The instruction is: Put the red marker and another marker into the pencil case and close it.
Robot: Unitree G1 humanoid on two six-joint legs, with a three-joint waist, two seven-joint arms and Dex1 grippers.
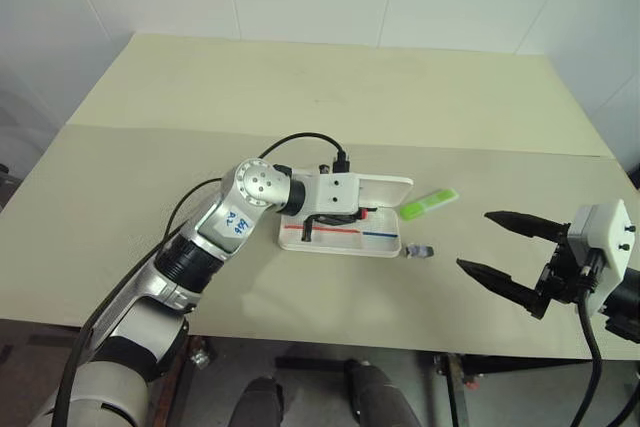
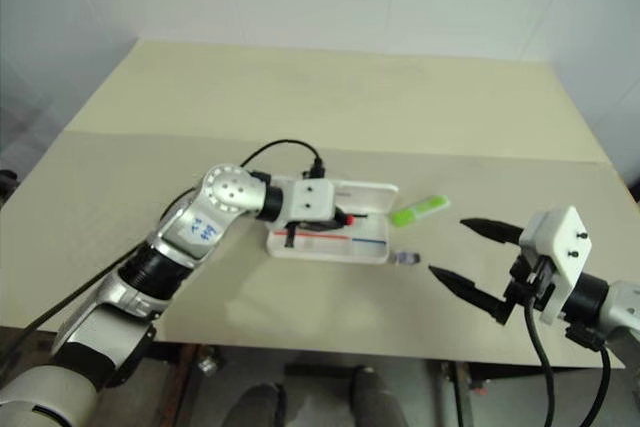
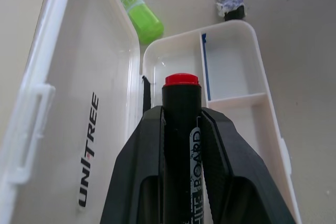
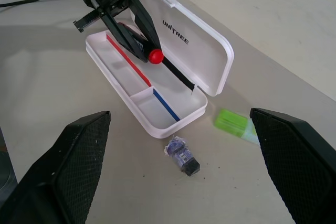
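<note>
The white pencil case (image 1: 388,188) lies open on the table, its lid (image 4: 202,45) tipped back and lettered. My left gripper (image 1: 350,217) is shut on the red marker (image 3: 181,80), a black barrel with a red end. It holds the marker low over the case's tray (image 4: 113,69), pointing along it. The light-green highlighter (image 1: 428,204) lies on the table just right of the lid. My right gripper (image 1: 474,239) is open and empty, hovering to the right of the case and the highlighter.
A small grey-purple object (image 1: 422,250) lies by the tray's front right corner. Thin red and blue lines (image 4: 167,104) run along the tray's dividers. The table's front edge (image 1: 330,337) is close below the case, and bare tabletop stretches behind it.
</note>
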